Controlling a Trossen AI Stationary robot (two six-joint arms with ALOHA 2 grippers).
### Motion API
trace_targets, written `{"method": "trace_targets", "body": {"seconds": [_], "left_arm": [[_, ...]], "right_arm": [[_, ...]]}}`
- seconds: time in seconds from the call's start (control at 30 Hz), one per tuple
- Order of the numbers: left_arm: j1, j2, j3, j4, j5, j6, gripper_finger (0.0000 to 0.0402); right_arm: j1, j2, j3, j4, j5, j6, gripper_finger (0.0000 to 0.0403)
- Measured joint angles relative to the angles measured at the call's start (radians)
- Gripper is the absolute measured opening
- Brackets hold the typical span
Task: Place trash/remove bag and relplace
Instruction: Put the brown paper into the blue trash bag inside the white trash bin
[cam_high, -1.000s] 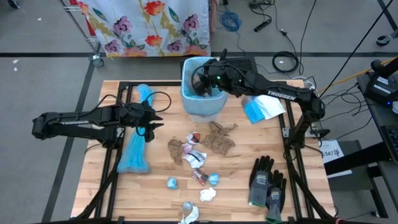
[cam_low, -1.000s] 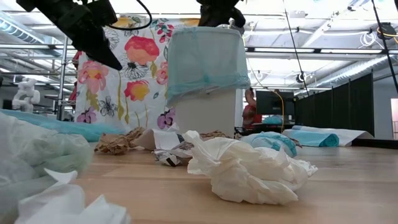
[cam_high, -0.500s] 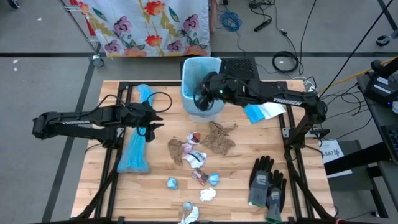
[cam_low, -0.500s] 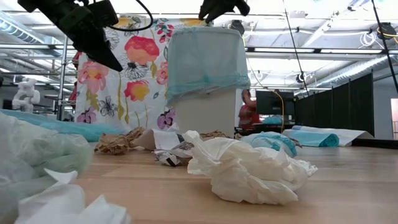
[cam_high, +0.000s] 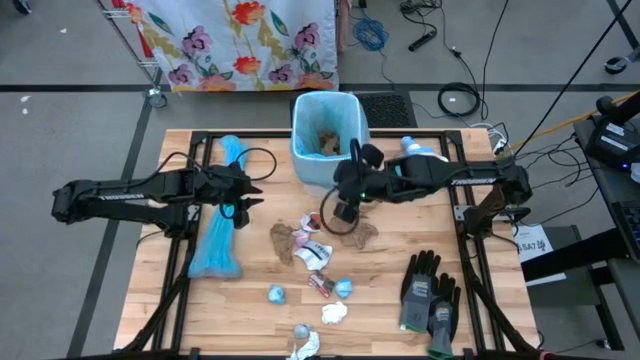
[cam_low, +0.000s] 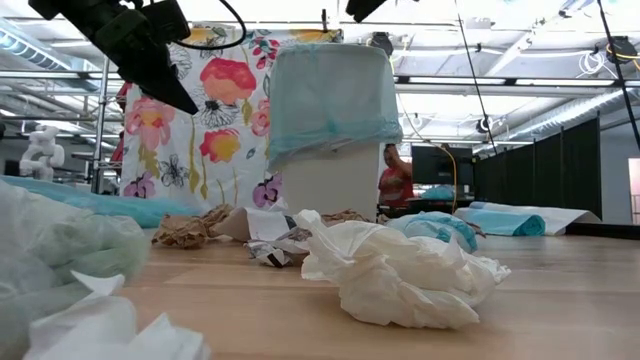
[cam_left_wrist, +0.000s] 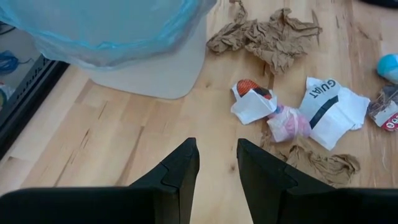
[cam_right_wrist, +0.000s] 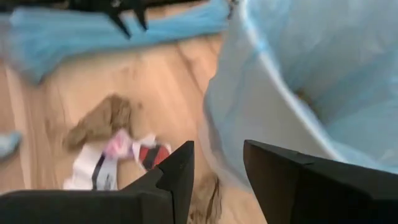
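A white bin with a pale blue bag liner stands at the table's far middle, and a brown paper wad lies inside it. Trash lies on the table nearer than the bin: crumpled brown paper, wrappers, blue bits and white tissue. My right gripper hangs open and empty above the brown paper, just on the near side of the bin. My left gripper hovers open and empty to the left of the bin.
Grey-black gloves lie near the right front corner. A blue-and-white packet lies right of the bin, partly under my right arm. A folded blue bag lies under my left arm. A person stands far behind the table.
My right gripper has come away from above the bin's mouth toward the table's near edge, turning as it went, and now hangs over the brown paper beside the bin. A brown wad shows inside the bin where the gripper had covered it.
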Motion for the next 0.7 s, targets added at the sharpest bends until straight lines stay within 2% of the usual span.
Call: {"method": "trace_targets", "body": {"seconds": [0.17,0.27,0.43,0.7], "left_arm": [[0.0,0.0,0.0,0.003,0.0,0.0,0.0117],[0.0,0.0,0.0,0.003,0.0,0.0,0.0117],[0.0,0.0,0.0,0.003,0.0,0.0,0.0117],[0.0,0.0,0.0,0.003,0.0,0.0,0.0117]], "right_arm": [[0.047,0.0,-0.008,-0.106,0.001,-0.024,0.013],[0.062,-0.018,-0.079,-0.11,0.001,-0.025,0.013],[0.061,-0.101,-0.304,0.007,-0.027,0.06,0.013],[0.042,-0.216,-0.667,0.376,-0.238,0.126,0.013]]}}
